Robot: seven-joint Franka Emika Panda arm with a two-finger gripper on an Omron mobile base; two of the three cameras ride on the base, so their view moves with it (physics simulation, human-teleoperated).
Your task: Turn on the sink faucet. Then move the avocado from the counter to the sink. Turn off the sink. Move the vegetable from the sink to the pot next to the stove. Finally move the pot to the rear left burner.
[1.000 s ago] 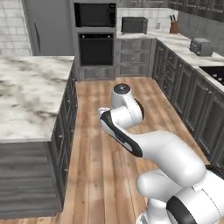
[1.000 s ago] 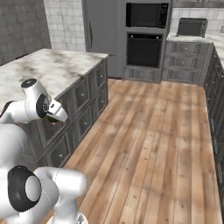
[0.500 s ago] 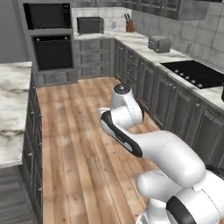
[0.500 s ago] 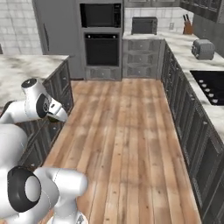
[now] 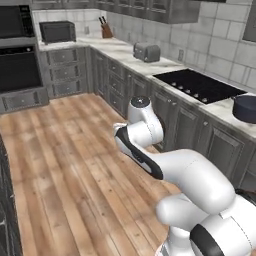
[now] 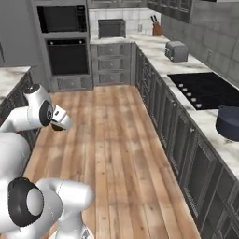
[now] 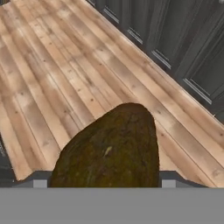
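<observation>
A kitchen aisle of pale wood floor [image 6: 116, 140] runs between dark grey cabinets [image 6: 168, 116], with a wall oven [image 6: 67, 56] at its far end. Along the right side the counter [image 5: 222, 107] carries the black stove [image 5: 200, 85], a toaster [image 5: 146, 51] beyond it, and the dark pot [image 6: 228, 122] just past the cooktop's near edge. The white arm [image 5: 165, 170] is folded low over the floor. In the hand view the avocado [image 7: 109, 153] sits right at the gripper [image 7: 101, 183], between its 2 fingertips [image 7: 39, 183], which seem clamped on it, though little of them shows.
</observation>
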